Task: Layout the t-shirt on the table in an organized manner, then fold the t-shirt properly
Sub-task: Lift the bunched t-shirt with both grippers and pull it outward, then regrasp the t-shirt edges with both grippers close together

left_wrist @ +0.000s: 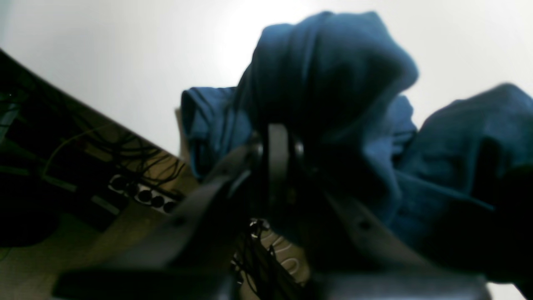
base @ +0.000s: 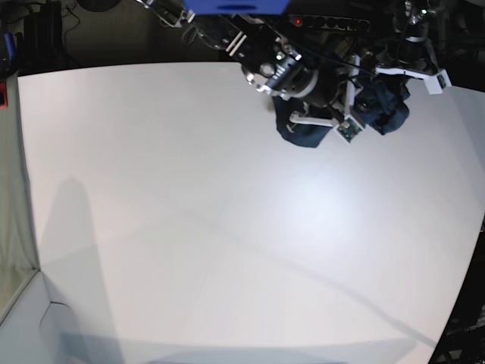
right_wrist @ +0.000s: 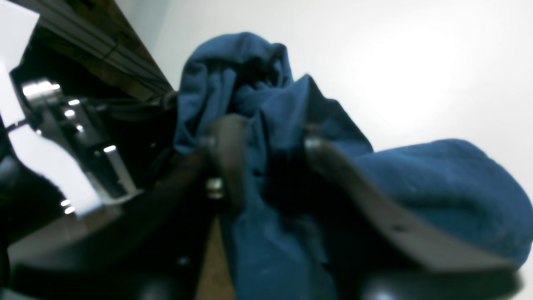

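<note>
No readable writing or labels anywhere, everything up close was too blurry, and there were no containers in the shot either. The t-shirt (base: 379, 114) was bunched into a dark blue lump at the far right of the table (base: 189, 227), right under both arms. From the left wrist view, the left gripper (left_wrist: 278, 141) had its jaws pressed together with a wad of the t-shirt (left_wrist: 333, 83) pinched between them, cloth draping up and over the tips. From the right wrist view, the right gripper (right_wrist: 266, 146) had its two fingers (right_wrist: 227, 150) a bit apart with t-shirt (right_wrist: 437, 187) fabric stuffed between them, looked like it was squeezing the cloth. Power strips and cables showed past the table edge (left_wrist: 141, 196).
</note>
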Controlling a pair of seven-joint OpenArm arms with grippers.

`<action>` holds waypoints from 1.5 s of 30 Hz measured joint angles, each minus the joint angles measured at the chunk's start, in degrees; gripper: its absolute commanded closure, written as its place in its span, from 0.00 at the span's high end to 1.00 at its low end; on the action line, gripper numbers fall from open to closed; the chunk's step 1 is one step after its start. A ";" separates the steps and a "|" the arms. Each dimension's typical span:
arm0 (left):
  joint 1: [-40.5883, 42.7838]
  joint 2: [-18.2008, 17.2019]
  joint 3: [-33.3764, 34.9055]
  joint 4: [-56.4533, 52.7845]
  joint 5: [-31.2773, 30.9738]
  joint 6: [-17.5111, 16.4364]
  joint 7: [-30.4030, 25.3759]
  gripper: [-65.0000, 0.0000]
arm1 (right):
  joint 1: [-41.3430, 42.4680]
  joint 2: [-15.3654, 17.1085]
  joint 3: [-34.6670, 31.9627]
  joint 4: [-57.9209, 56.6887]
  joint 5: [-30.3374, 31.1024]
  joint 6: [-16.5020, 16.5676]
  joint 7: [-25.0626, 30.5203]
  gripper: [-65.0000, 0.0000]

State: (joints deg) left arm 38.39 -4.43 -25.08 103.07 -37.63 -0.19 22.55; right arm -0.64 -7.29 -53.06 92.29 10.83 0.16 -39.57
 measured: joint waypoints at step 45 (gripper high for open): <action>-29.59 4.39 12.85 -0.83 0.85 1.22 15.13 0.22 | 0.94 10.47 24.87 10.86 11.56 0.00 -0.90 0.00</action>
State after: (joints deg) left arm 8.80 -0.03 -12.23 102.24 -36.77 1.04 37.67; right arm 0.30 3.18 -28.18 103.15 22.39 0.16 -40.47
